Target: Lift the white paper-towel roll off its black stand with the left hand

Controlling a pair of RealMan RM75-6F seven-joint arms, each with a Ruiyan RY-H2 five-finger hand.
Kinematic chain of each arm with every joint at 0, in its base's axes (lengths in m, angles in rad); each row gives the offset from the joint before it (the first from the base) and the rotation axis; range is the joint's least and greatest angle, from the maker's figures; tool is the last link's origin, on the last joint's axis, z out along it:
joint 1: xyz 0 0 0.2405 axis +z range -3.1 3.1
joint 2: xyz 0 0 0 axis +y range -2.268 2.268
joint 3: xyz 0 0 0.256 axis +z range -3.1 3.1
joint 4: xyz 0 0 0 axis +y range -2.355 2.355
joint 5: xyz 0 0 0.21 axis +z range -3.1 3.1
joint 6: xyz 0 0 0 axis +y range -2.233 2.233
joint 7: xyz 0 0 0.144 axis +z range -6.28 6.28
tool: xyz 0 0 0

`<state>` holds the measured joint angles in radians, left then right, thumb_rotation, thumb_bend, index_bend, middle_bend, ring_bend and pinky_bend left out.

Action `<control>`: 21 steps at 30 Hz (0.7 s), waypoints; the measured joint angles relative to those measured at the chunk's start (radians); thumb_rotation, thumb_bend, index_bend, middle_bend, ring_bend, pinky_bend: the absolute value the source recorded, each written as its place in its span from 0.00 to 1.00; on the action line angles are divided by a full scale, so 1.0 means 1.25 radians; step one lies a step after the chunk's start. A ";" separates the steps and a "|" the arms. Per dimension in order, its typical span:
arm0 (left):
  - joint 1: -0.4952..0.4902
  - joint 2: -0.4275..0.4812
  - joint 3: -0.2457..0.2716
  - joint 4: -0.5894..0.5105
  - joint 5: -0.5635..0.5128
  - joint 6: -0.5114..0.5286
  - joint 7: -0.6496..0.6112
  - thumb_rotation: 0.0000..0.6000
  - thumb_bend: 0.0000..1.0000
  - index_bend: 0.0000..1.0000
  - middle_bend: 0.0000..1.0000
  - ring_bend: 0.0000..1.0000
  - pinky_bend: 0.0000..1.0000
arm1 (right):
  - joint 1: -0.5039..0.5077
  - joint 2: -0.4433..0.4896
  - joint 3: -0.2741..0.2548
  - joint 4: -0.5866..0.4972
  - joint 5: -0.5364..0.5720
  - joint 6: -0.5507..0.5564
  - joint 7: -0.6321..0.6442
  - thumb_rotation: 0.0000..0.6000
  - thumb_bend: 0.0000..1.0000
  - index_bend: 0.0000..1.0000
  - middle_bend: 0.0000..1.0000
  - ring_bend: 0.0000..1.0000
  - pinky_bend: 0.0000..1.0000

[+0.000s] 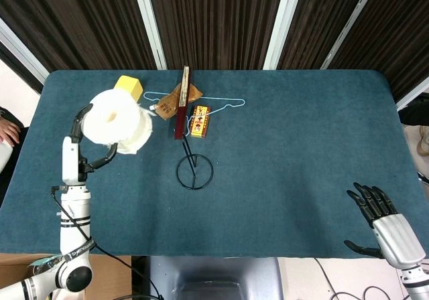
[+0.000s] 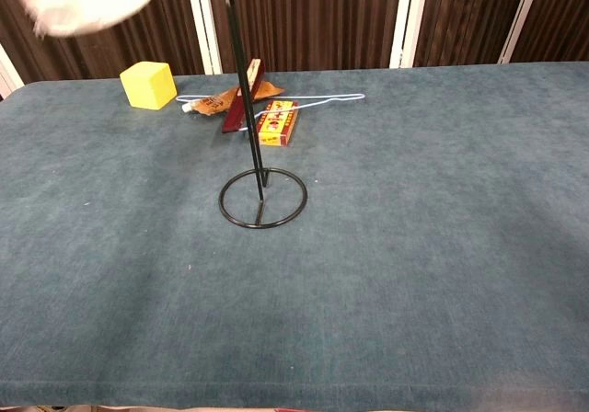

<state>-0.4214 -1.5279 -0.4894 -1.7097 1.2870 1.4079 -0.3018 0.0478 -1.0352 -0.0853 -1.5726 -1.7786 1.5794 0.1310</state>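
Above the desk's (image 1: pixel 301 153) left side, my left hand (image 1: pixel 84 153) fingers wrap the paper-towel roll (image 1: pixel 117 124), fully clear of the bare stand (image 1: pixel 194 171); lift done.

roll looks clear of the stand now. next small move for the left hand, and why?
Probably lower it a little toward bare table on the left. The left hand holds the white paper-towel roll well off the black stand, whose post stands bare, so the lift looks done. Keep it short of the yellow block close behind the roll.
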 measured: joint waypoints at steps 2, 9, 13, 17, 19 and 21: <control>0.010 -0.011 0.032 0.063 0.006 0.000 -0.031 1.00 0.73 0.84 0.87 0.79 0.82 | 0.001 -0.001 0.000 -0.001 0.001 -0.005 -0.006 1.00 0.06 0.00 0.00 0.00 0.00; 0.028 -0.111 0.152 0.292 0.069 0.014 -0.088 1.00 0.68 0.82 0.82 0.74 0.69 | 0.003 -0.004 -0.001 -0.008 -0.002 -0.012 -0.019 1.00 0.06 0.00 0.00 0.00 0.00; 0.028 -0.188 0.206 0.398 0.110 0.023 -0.116 1.00 0.65 0.79 0.74 0.65 0.65 | 0.004 -0.005 0.001 -0.008 0.005 -0.017 -0.019 1.00 0.06 0.00 0.00 0.00 0.00; 0.018 -0.222 0.230 0.451 0.132 0.015 -0.133 1.00 0.60 0.69 0.61 0.53 0.62 | 0.006 -0.006 0.002 -0.008 0.007 -0.022 -0.025 1.00 0.06 0.00 0.00 0.00 0.00; 0.013 -0.239 0.234 0.482 0.133 0.005 -0.145 1.00 0.55 0.54 0.49 0.42 0.54 | 0.006 -0.006 0.001 -0.008 0.005 -0.023 -0.028 1.00 0.06 0.00 0.00 0.00 0.00; 0.008 -0.253 0.242 0.515 0.134 -0.012 -0.157 1.00 0.50 0.34 0.35 0.28 0.41 | 0.005 -0.006 0.000 -0.008 0.003 -0.020 -0.028 1.00 0.06 0.00 0.00 0.00 0.00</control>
<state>-0.4109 -1.8437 -0.1867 -1.0657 1.4542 1.3923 -0.4985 0.0542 -1.0432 -0.0853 -1.5828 -1.7746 1.5538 0.0959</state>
